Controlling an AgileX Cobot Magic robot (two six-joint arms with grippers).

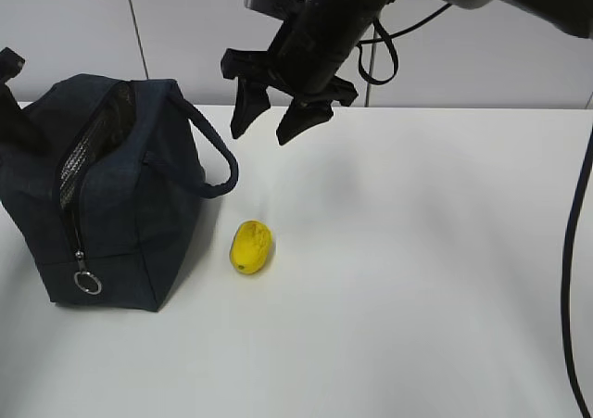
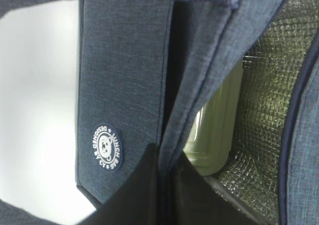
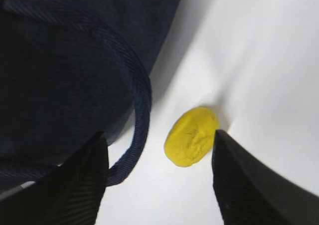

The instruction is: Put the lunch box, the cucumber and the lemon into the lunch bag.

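Reaching for the lemon beside the lunch bag

I am hovering my right gripper (image 1: 273, 121) with jaws spread and empty above the lemon (image 1: 251, 247), which is lying on the white table (image 1: 417, 279) just beside the lunch bag (image 1: 111, 196); I am judging I should descend straight, straddling the fruit across its narrow width and clear of the bag handle (image 3: 134, 100); my left gripper (image 2: 164, 185) is clenched on the bag's opening edge, the lunch box (image 2: 217, 130) showing inside

A plain white tabletop (image 1: 435, 279) is seen filling the lower part of the exterior view. Behind its far edge, a pale grey panelled wall (image 1: 185, 29) is divided by thin vertical seams. Soft, even light is cast, with faint shadows.
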